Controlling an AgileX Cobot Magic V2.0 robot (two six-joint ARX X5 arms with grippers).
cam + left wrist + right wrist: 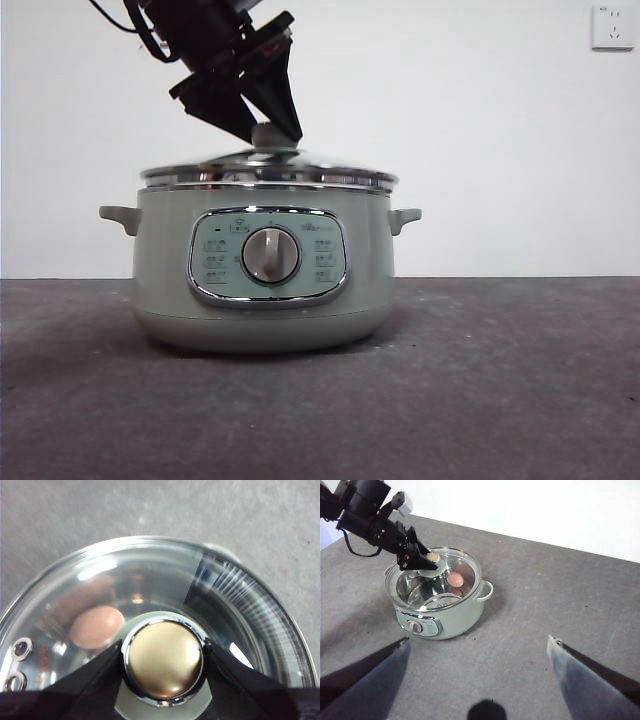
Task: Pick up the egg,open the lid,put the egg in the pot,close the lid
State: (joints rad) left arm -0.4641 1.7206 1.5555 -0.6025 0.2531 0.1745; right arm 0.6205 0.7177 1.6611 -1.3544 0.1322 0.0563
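One egg [96,626] is seen lying inside the pot [262,270], under the glass lid [240,605] held just above its rim. The knob [164,661] is clamped by the left pincer [164,656], so the lid is judged still being lowered. The right pincer [480,650] is held wide open and empty above the counter [560,605].

Grey table [520,400], white wall [480,130], wall socket [612,27] high up.
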